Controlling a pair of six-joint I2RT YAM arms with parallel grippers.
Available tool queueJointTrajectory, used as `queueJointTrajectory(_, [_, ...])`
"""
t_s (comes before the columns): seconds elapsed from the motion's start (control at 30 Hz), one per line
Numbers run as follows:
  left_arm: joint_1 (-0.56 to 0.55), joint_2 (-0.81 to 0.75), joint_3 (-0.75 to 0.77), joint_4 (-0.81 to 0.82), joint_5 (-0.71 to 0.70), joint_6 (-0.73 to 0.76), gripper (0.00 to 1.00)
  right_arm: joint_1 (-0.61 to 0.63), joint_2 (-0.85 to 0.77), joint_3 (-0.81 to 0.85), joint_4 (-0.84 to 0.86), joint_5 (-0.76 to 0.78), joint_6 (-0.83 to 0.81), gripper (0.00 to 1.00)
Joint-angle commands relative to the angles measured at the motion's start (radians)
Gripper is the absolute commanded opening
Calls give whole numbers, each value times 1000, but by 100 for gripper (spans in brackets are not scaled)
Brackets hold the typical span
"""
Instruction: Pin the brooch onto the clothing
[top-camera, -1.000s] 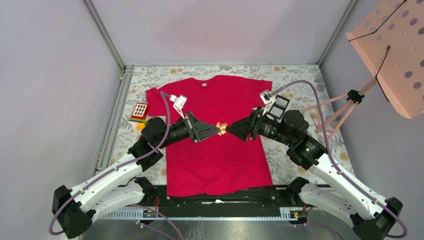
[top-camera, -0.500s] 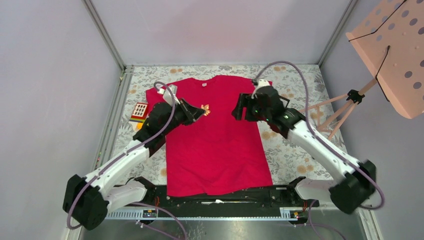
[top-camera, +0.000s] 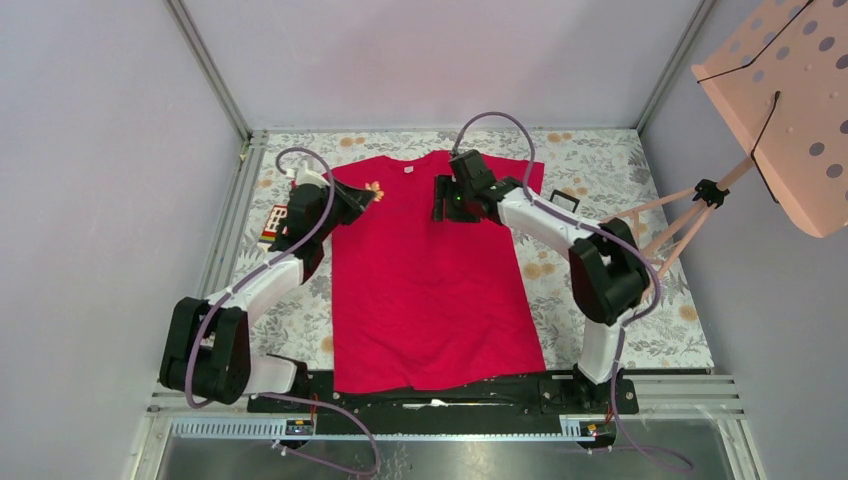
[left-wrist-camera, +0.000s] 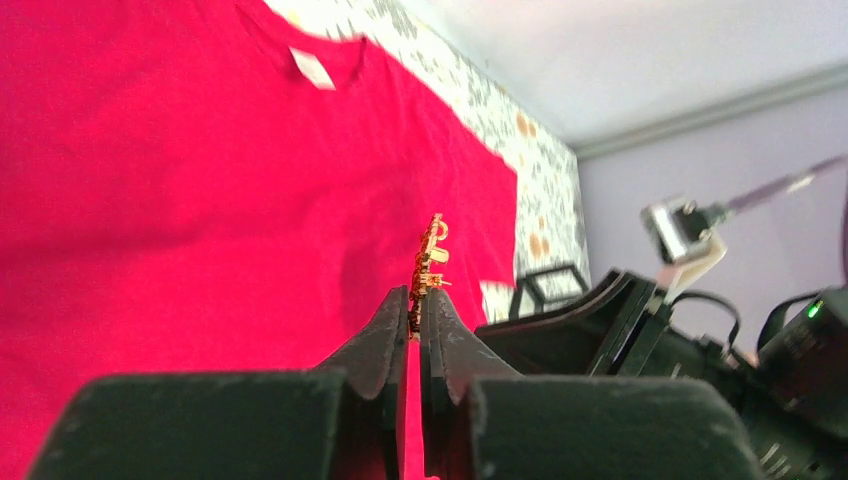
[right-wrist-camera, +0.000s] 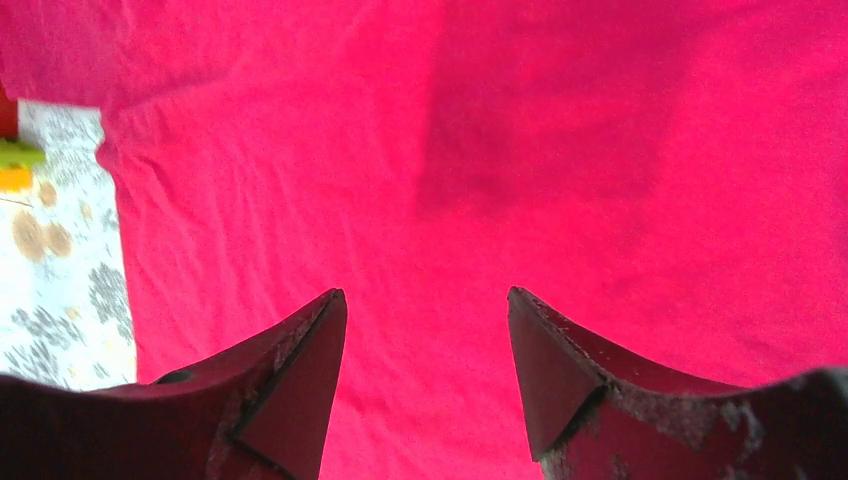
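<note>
The red T-shirt (top-camera: 430, 280) lies flat on the floral tablecloth, its white neck label (top-camera: 408, 171) at the far end. My left gripper (top-camera: 368, 195) is shut on the brooch (top-camera: 376, 187), a tiny orange-gold ornament, and holds it above the shirt's left shoulder. In the left wrist view the brooch (left-wrist-camera: 430, 262) sticks up edge-on from the closed fingertips (left-wrist-camera: 398, 310) over the shirt (left-wrist-camera: 150, 180). My right gripper (top-camera: 438, 203) is open and empty just right of the collar. In the right wrist view it (right-wrist-camera: 427, 300) hovers over plain red cloth (right-wrist-camera: 560, 130).
A small red-and-white box (top-camera: 279, 222) lies left of the shirt. A black square case (top-camera: 563, 203) sits on the tablecloth (top-camera: 600, 170) to the right. A pink perforated board on a stand (top-camera: 790, 100) overhangs the right edge. Metal frame posts stand at the far corners.
Both arms swung from the middle of the shirt toward its far end. The left gripper carried the brooch to the left shoulder. The right gripper moved apart from it and now stands open.
</note>
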Motion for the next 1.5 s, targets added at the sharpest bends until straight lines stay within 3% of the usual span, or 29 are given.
queueJointTrajectory(0.0, [84,38,-6,192,7,-24,0,52,86,119,72,60,137,67])
queueJointTrajectory(0.17, [150,111,-6,240,53,-32,0,128,228,271,33,183,185,66])
queueJointTrajectory(0.43, [210,194,1,325,128,-51,0,207,347,341,43,198,167,66])
queueJointTrajectory(1.47, [225,181,-100,382,153,-70,0,340,230,30,20,298,101,67])
